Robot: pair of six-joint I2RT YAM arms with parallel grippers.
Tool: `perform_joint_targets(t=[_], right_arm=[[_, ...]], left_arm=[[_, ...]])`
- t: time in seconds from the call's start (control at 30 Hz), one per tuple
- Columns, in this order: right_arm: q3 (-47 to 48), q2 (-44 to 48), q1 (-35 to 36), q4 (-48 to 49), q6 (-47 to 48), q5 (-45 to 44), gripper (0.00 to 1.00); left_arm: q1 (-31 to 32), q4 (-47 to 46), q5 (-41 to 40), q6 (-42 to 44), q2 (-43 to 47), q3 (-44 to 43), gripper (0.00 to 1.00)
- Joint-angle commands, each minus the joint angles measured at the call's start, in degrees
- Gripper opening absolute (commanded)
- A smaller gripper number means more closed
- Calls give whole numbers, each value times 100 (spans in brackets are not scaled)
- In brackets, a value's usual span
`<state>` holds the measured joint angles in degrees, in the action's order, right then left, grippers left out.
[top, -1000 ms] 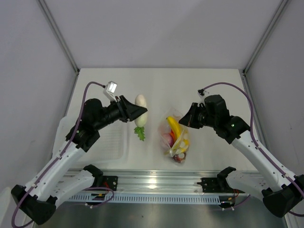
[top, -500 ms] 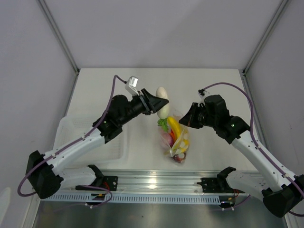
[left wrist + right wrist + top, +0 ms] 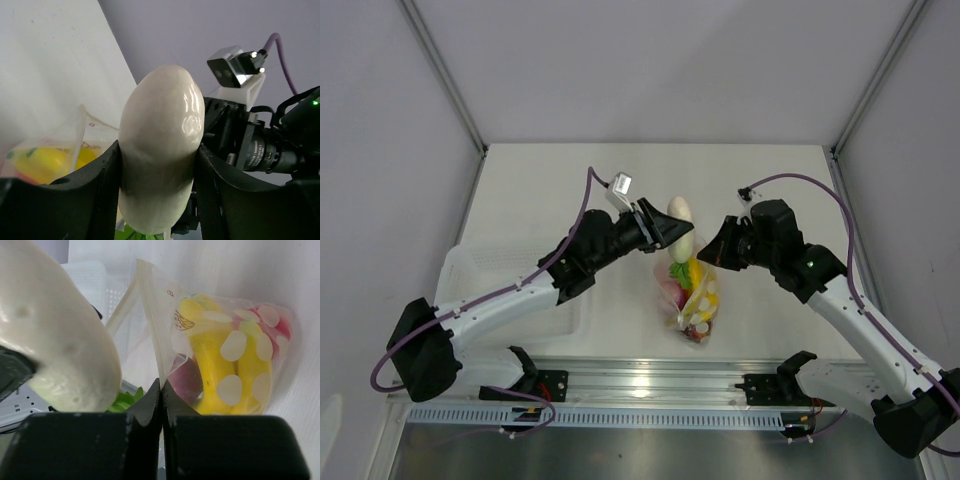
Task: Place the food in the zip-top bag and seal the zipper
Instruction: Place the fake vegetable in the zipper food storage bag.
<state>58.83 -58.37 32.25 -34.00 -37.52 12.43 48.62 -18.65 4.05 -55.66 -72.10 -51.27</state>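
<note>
My left gripper (image 3: 672, 232) is shut on the white radish (image 3: 679, 224), held above the mouth of the zip-top bag (image 3: 695, 295); its green leaves (image 3: 677, 270) point down at the opening. In the left wrist view the radish (image 3: 162, 150) fills the gap between both fingers. My right gripper (image 3: 712, 256) is shut on the bag's mouth edge (image 3: 152, 352) and holds it up. The bag holds the yellow banana (image 3: 220, 365), a dark red-purple piece (image 3: 186, 382) and a red piece (image 3: 282, 325). The radish (image 3: 55, 335) also shows at the left of the right wrist view.
A shallow translucent white tray (image 3: 525, 290) lies at the left under my left arm. A metal rail (image 3: 650, 385) runs along the near table edge. Grey walls close in the table on three sides.
My left arm has carried the radish to the right, from beside the tray to just over the bag's mouth. My right gripper has kept its hold on the bag edge.
</note>
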Motion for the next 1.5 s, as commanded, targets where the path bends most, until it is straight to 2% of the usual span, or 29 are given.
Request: perform_joint_targets(t=[0.0,0.23,0.33,0.43,0.6,0.73,0.77,0.83,0.87,0.97,1.2,1.33,1.47], right_arm=[[120,159,-17,130,-45,-74,0],[147,194,-17,113,-89,-135,0],[164,221,-17,104,-107,-179,0],[190,229,-26,69,-107,-205,0],[243,229,-35,34,-72,-241,0],[270,229,-43,-2,-63,-249,0],[270,238,-43,-10,-63,-258,0],[261,230,-52,-10,-63,-258,0],[269,238,-52,-10,-71,-267,0],[261,230,-52,-2,-71,-232,0],[261,221,-52,-37,-36,-241,0],[269,238,-52,-72,-10,-214,0],[270,264,-61,-124,25,-205,0]], left_arm=[[121,-68,-238,-182,-24,143,0],[270,-94,-317,-279,-129,521,3],[367,-173,-361,-296,-138,661,9],[438,-235,-353,-375,-156,785,20],[526,-113,-291,-446,-147,943,40],[604,422,-291,-420,-16,812,71],[648,650,-300,-289,2,733,89],[710,1335,-361,-95,64,347,93],[815,1556,-414,106,99,180,99],[894,2400,-818,397,213,-224,99],[956,2814,-1117,1215,897,-542,100],[965,3323,-1486,1663,1250,-867,99],[930,3930,-2188,2058,1558,-956,100]])
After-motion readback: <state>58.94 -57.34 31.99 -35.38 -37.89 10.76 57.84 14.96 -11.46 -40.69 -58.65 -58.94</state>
